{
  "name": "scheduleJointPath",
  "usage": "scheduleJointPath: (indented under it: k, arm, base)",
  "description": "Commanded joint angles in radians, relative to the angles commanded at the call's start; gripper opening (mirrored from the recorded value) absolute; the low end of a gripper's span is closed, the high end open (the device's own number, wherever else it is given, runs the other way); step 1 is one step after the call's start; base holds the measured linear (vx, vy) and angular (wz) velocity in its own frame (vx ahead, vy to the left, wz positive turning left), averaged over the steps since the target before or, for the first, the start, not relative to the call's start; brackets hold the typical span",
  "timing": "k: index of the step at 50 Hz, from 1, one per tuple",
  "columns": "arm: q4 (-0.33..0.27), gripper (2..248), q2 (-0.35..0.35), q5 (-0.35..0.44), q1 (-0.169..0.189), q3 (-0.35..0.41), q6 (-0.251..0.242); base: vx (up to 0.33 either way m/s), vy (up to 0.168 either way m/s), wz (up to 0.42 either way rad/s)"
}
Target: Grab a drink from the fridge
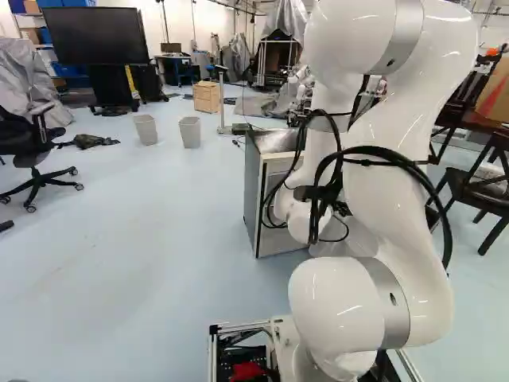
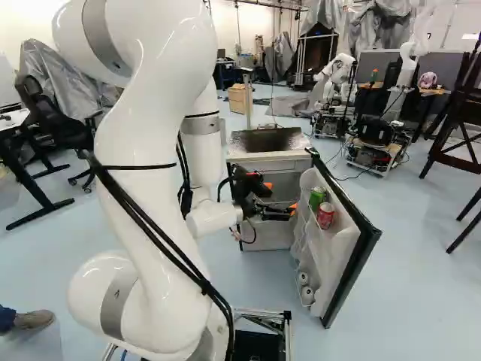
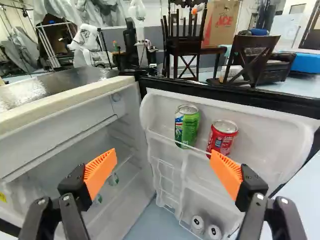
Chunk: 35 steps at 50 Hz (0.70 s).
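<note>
The right base view shows the fridge (image 2: 270, 156) with its door (image 2: 349, 252) open wide. On the top shelf of the door stand a green can (image 3: 187, 127) and a red can (image 3: 223, 135). Both are upright and side by side, with a small gap between them, and the green one is closer to the hinge. Lower down in the door sit two pale cans (image 3: 198, 223). The white arm (image 2: 146, 195) reaches toward the fridge, and its gripper (image 2: 280, 197) is at the open front. In the wrist view the fingers (image 3: 102, 170) are wide apart. The green can is ahead of the space between them. The red can is ahead too, and the tip of one finger hides a bit of its bottom. I cannot tell how close that tip is to the can. The fridge has a shiny top (image 3: 55, 89). Past it is another robot (image 2: 336, 69), and some dark wood chairs and a big brown box (image 3: 220, 22) are farther off. In the left base view, two gray bins (image 1: 190, 133) stand on the floor near a wooden crate (image 1: 207, 96), and a black chair (image 1: 32, 151) is at the left.
</note>
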<state>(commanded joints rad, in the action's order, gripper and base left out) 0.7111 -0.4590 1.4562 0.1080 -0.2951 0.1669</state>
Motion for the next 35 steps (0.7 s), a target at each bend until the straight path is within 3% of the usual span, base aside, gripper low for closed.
scheduleJointPath:
  k: [35]
  arm:
    - [0.125,247,-0.138,0.022,-0.001,-0.047,0.0]
  base:
    - [0.0,0.0,0.0]
